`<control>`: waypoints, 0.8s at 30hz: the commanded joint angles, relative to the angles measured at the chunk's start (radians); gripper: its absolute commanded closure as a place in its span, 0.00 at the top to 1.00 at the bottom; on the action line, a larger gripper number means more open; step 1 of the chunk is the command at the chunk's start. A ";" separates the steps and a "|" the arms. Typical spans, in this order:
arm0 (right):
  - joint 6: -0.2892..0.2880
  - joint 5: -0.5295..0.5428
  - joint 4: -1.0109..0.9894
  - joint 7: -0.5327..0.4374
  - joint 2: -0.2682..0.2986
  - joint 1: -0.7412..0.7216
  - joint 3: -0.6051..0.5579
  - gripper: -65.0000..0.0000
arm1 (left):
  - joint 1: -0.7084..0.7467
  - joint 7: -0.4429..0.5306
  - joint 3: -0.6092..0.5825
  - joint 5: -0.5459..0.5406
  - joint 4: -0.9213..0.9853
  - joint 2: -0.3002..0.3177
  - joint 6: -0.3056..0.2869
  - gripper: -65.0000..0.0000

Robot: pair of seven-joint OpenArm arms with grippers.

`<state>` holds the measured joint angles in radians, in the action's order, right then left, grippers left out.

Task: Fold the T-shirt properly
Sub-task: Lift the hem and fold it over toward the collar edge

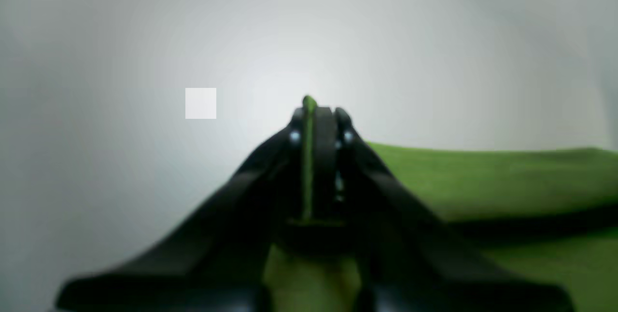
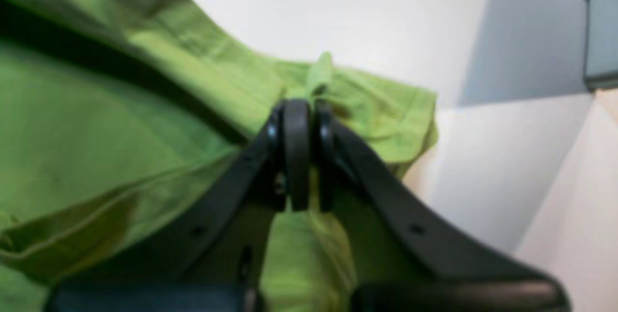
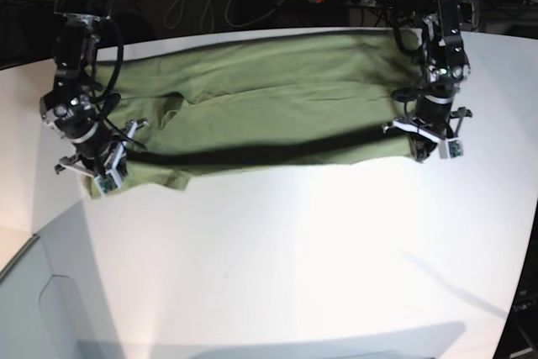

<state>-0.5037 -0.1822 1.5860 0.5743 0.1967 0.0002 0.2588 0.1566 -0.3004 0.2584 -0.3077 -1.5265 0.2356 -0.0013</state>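
T-shirt (image 3: 277, 98) (pinched in both claws)

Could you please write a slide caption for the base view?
Both grippers, left and right, pinch the near edge of the olive-green T-shirt spread on the white table.

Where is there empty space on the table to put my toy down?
The white table is bare from the T-shirt's near edge to the front. The back is crowded: the shirt spreads between the left gripper and right gripper, both pinching it.
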 commanded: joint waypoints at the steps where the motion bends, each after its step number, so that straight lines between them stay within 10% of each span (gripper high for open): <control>1: -0.006 0.010 0.020 -0.021 0.016 -0.009 0.007 0.00 | 0.002 0.023 0.003 -0.003 -0.019 0.011 0.001 0.00; 24: -0.108 0.010 0.144 -0.023 -0.007 0.139 0.103 0.00 | 0.094 0.023 0.005 0.002 -0.050 -0.018 0.001 0.00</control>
<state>-0.5976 -0.1795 1.7119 0.5678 0.1772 0.1463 0.3542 0.2562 -0.3023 0.2581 -0.3027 -1.5543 0.2070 -0.0013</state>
